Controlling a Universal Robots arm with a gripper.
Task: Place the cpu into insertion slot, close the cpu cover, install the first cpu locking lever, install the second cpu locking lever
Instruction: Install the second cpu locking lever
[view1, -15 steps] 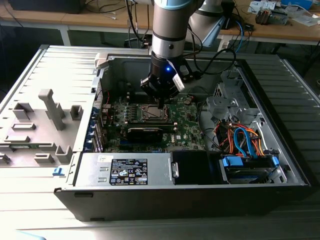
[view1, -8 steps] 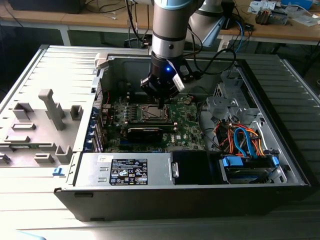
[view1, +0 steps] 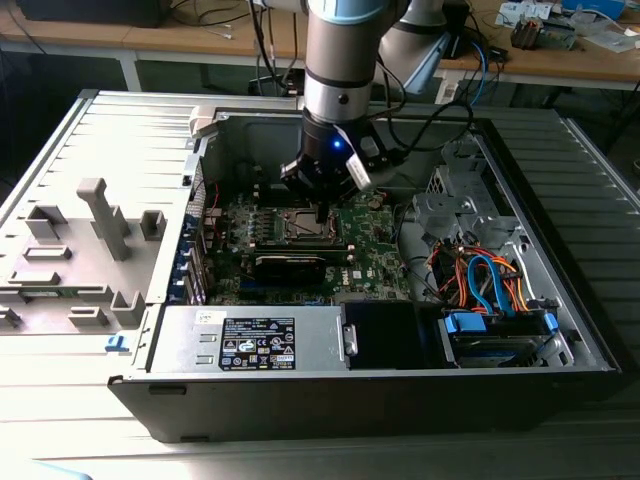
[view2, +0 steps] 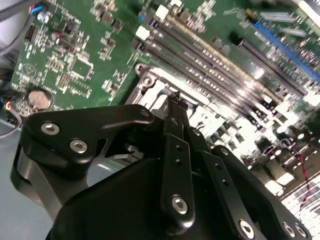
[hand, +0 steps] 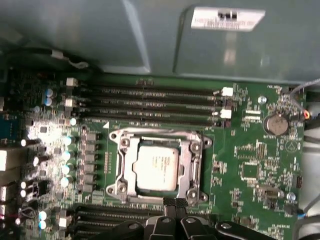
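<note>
cpu (hand: 156, 167) is seated in the socket: pale silver square top, some faint print on it that I can't read. cover (hand: 189, 165) is down around it, a thin silvery frame with an open centre and screw bosses at the corners.

My gripper (hand: 174, 204) sits at the socket's edge, fingers together, tips meeting at a narrow point. Nothing visible between them. Can't tell whether the tips touch the socket frame or hover just off it.

First wrist view gives the whole socket from above: cpu, cover, four memory slots (hand: 150, 106) beside it, coin cell (hand: 275, 124) off to one side, case wall (hand: 150, 35) beyond the board.

Second wrist view looks along my fingers (view2: 176, 150) from behind: black linkage bodies block most of the socket, one silvery corner of the cover (view2: 150, 82) shows past the tips. cpu is hidden there. Coin cell (view2: 40, 99) and memory slots (view2: 210, 65) visible.

Exterior view has my gripper (view1: 322, 212) down inside the open pc case (view1: 560, 300), over the board (view1: 380, 260), with the power supply (view1: 250, 340) along the near edge and the drive cables (view1: 490, 280) on the exterior view's right.
</note>
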